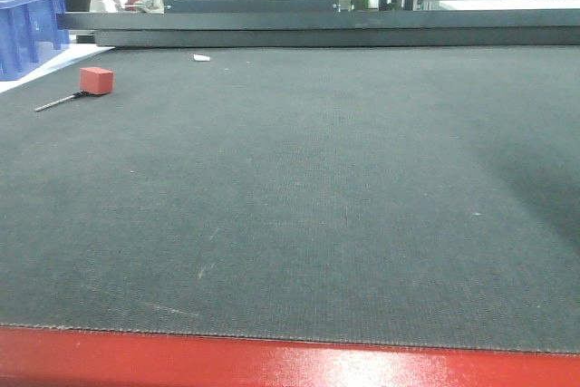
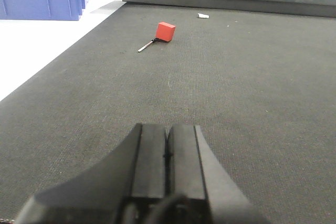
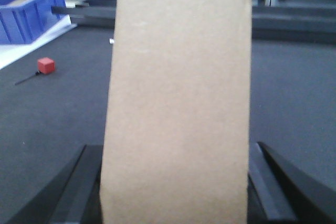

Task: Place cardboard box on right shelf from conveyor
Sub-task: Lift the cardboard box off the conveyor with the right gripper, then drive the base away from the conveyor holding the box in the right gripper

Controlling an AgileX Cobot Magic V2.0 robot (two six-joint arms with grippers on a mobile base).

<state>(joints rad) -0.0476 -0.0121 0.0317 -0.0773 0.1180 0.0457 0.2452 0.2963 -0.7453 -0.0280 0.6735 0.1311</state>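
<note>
Over the conveyor (image 1: 317, 197), the right gripper (image 3: 173, 153) grasps the cardboard box (image 3: 178, 66); the left gripper (image 2: 167, 135) is clenched, empty. Next move, as judged: carry the box to the right shelf, which is not in view.

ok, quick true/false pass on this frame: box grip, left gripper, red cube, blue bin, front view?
1. The cardboard box sits between the fingers of the right gripper. True.
2. The left gripper is open. False: its jaws are pressed together and hold nothing.
3. The red cube lies on the conveyor. True.
4. The blue bin stands on the conveyor. False: it stands off the conveyor's left edge, by a white surface.
5. The front view shows the cardboard box lying on the conveyor. False: no box shows there; only the right wrist view shows it.
</note>
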